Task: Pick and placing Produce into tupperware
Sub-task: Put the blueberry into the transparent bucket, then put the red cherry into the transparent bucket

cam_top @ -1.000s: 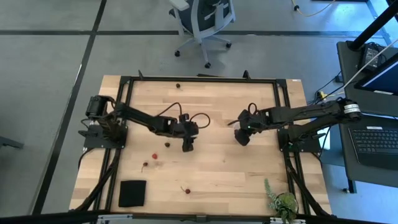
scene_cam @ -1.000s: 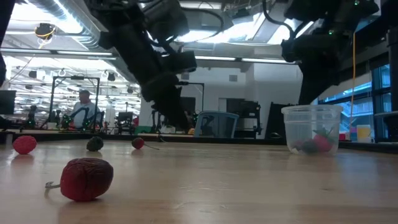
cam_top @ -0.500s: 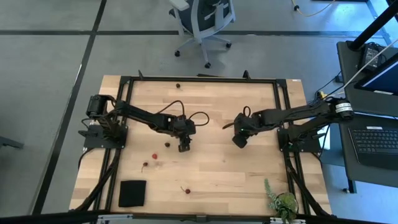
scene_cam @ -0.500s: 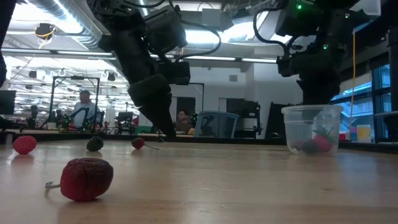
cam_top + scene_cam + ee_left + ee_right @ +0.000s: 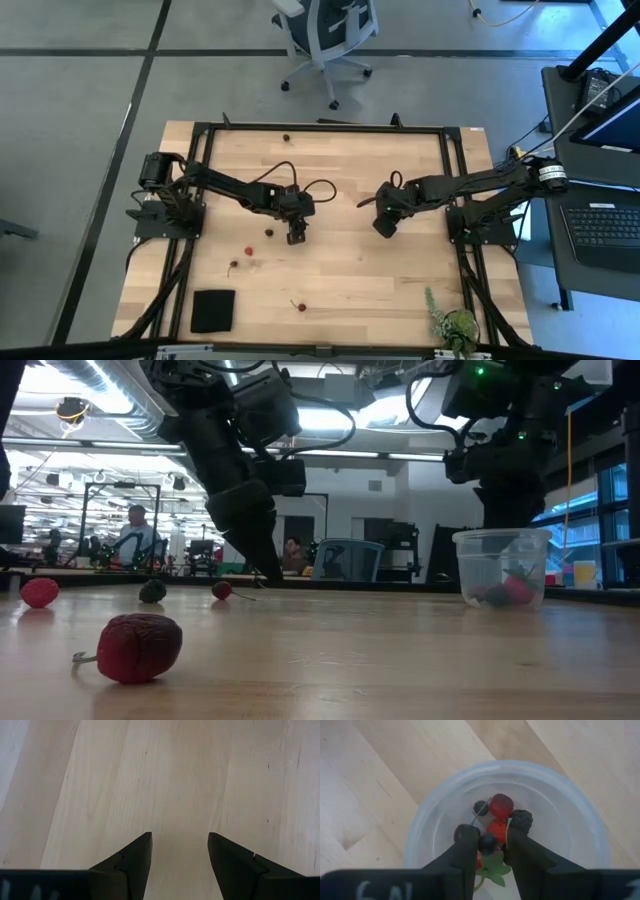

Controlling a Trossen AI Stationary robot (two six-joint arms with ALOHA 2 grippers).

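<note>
On the left half of the table (image 5: pixel 330 270), several loose fruits lie scattered: a red one (image 5: pixel 248 251), a stemmed one (image 5: pixel 232 267) nearer the table's front-left, another (image 5: pixel 300 305) toward the front edge, and a dark one (image 5: pixel 269 232) just beside the left gripper (image 5: pixel 293 238). That dark fruit lies to the gripper's outer side, toward the left arm's base, so it looks like the closest pick and the left arm is plainly the nearer one. The left wrist view shows this gripper's fingers (image 5: pixel 135 855) spread apart over bare wood, with nothing between them and no fruit ahead of them; the next reach probably has to shift sideways toward the dark fruit before closing.

Farther right, the right gripper (image 5: pixel 487 842) hangs directly over the tub (image 5: pixel 420 827), which stands on the right half of the table. Its fingers are only a little apart, letting go of a small dark fruit (image 5: pixel 487 843) on top of the red and dark fruits (image 5: pixel 500 806) already lying in the tub. A green leaf bit (image 5: pixel 492 865) sits among them. One more dark fruit (image 5: pixel 286 138) rests near the far edge, well apart from both grippers.
</note>
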